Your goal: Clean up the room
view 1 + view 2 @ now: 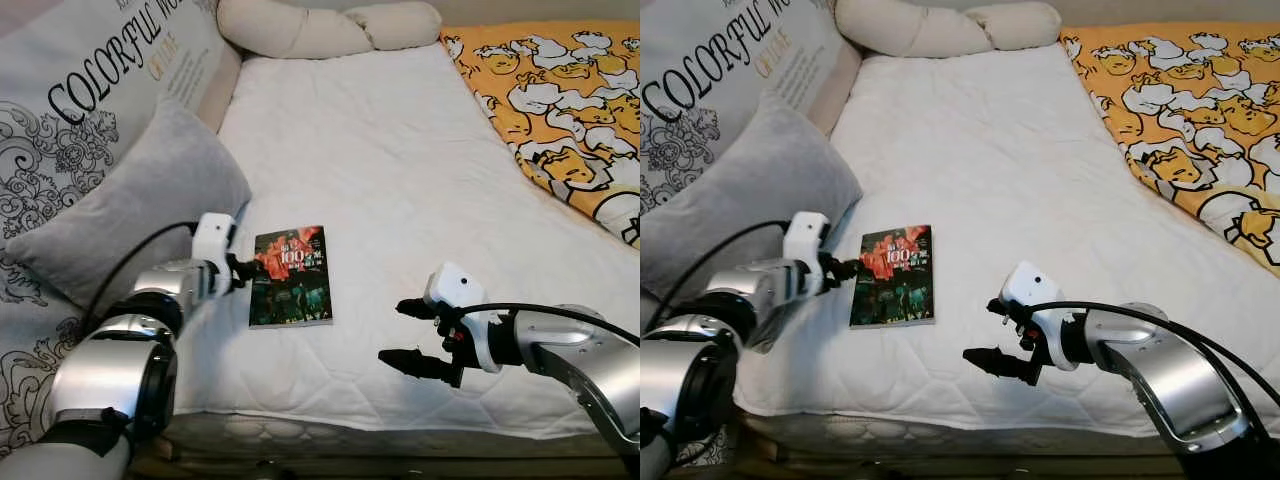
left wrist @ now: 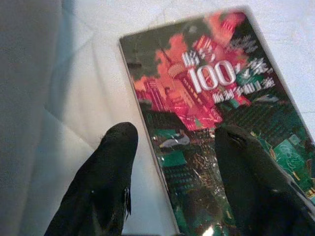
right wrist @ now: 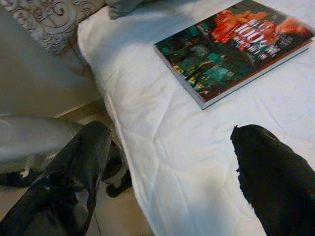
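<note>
A big white mattress [image 1: 400, 200] takes up most of the room in front of the robot. An orange blanket [image 1: 560, 110] with yellow cartoon shapes lies along its right side. Pillows sit on the left: a tall one with big letters [image 1: 90, 90] leans up, and a soft grey pillow [image 1: 140, 200] rests in front of it. Two cream bolsters [image 1: 320, 28] lie across the far end. These all look like they belong on the bed.

The book [image 1: 291, 275] does not. It lies flat, cover up, near the front edge of the mattress, just beside the grey pillow. It is most likely the thing to tidy away.

The left gripper [image 1: 240, 272] sits right at the book's left edge. Its two black fingers [image 2: 110, 167] are spread apart, one over the cover and one over the sheet, so the edge runs between them. It holds nothing yet.

The right gripper [image 1: 410, 335] hovers over the bare sheet to the right of the book, apart from it. Its fingers are wide open and empty too.
</note>
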